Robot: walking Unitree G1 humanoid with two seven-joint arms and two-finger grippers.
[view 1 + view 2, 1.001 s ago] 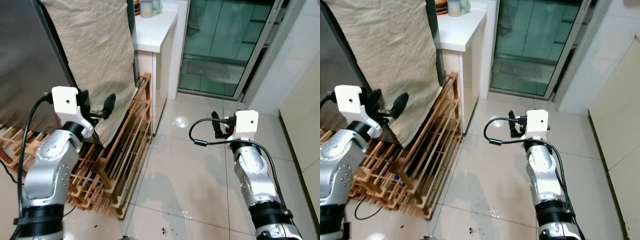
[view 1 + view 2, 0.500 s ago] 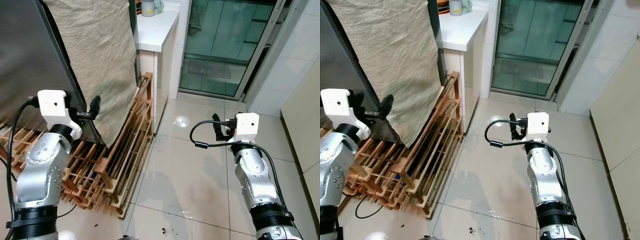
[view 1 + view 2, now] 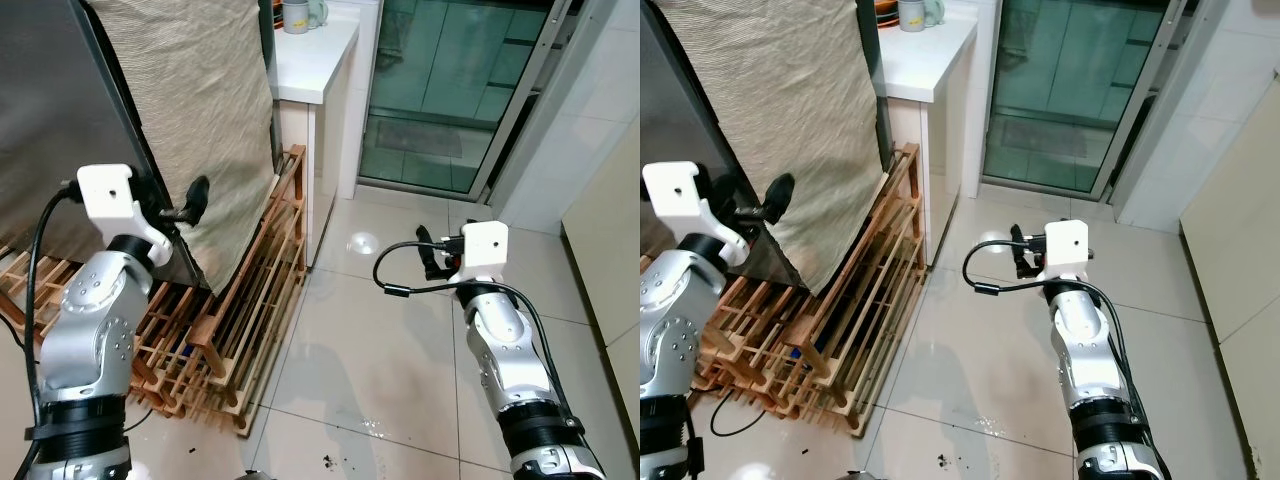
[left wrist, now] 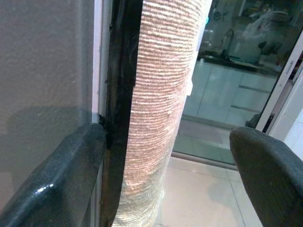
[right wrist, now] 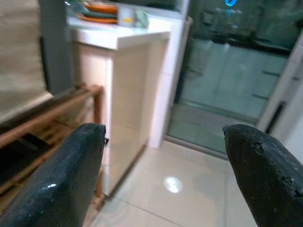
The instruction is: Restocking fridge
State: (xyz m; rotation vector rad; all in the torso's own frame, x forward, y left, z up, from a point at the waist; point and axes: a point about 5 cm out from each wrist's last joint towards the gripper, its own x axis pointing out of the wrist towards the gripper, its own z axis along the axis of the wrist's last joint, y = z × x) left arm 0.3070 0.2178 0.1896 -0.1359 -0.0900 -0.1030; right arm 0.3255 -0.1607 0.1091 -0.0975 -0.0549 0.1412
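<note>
L gripper (image 4: pixel 165 156) wide open, straddling fridge door (image 3: pixel 60 120) edge at 10 o'clock, gripping nothing. R gripper (image 5: pixel 165 156) open, empty, in motion at 3. Restock barely begun: door unopened, no goods in hand.

two silver arms, each ending in one tool: the left tool (image 3: pixel 190 205) with its two black fingers (image 4: pixel 75 175) spread apart, one on either side of a door edge, and the right tool (image 3: pixel 428 252) with its two fingers (image 5: pixel 71 175) likewise spread apart; one grey fridge door (image 3: pixel 50 130); one beige cloth (image 3: pixel 200 100) hanging over it; one wooden slatted rack (image 3: pixel 250 300) on the floor, its tiers too tangled to count; one white desk (image 3: pixel 315 55) carrying two cups (image 3: pixel 300 14) and a stack of plates, some of them orange; one glass sliding door (image 3: pixel 450 80); one black cable loop at each wrist
</note>
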